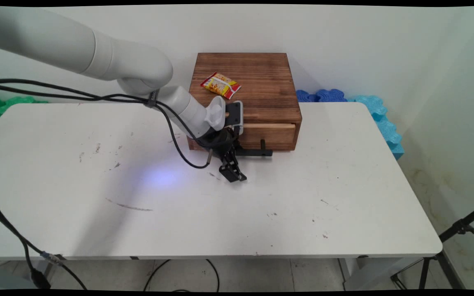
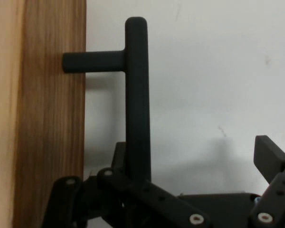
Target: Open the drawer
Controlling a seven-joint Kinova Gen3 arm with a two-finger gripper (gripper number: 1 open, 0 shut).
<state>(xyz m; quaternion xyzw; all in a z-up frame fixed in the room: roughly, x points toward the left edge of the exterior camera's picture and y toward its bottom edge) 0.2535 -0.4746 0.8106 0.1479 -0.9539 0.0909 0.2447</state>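
Pincer (image 1: 233, 174) stands apart beside the drawer handle (image 2: 137, 99) of the wooden box (image 1: 257, 86); handle not clamped.

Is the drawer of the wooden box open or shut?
Shut. In the main view the drawer front sits level with the box front, with no gap, and its black handle sticks out over the table.

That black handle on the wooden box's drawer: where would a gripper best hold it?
Probably on the long bar of the black handle, away from its posts, approaching from the drawer's front. The bar stands clear of the wood on short posts, leaving room for a finger behind it.
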